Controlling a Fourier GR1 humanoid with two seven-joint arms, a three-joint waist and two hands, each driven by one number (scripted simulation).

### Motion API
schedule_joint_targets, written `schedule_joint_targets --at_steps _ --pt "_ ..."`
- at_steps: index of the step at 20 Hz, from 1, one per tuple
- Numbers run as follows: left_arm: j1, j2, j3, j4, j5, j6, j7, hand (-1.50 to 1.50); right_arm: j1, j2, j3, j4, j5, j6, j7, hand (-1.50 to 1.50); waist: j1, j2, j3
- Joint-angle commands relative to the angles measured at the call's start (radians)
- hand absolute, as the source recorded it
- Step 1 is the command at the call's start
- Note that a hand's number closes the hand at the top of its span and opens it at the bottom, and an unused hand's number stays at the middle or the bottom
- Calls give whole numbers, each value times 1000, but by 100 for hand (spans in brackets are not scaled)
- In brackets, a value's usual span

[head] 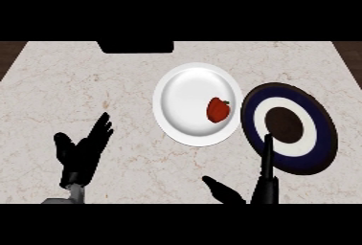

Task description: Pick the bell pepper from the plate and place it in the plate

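A red bell pepper (pixel 218 110) lay on the white plate (pixel 185 95), toward that plate's right side, with its green stem pointing up and right. Just beside the white plate, on its right, sat a dark blue plate (pixel 320 129) with a white ring and a dark brown centre; nothing lay on it. Both plates rested on the pale marbled desk (pixel 84 86). The right robot hand (pixel 263 184) rose from the lower edge, fingers straight and spread from the thumb, one fingertip reaching over the blue plate's white ring to the edge of its brown centre; it held nothing. The left robot hand (pixel 81 153) rested open at the lower left, fingers up, well apart from both plates. A black object (pixel 136 47) sat at the desk's far edge.
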State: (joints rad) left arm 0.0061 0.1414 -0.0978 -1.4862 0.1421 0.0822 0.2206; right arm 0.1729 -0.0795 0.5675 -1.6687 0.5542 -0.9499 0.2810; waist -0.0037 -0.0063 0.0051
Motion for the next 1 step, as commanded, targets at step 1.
schedule_joint_targets --at_steps 1 --pt "-4 -1 11 32 9 -23 46 0 60 18 27 -58 90 1 55 -150 0 6 -5"
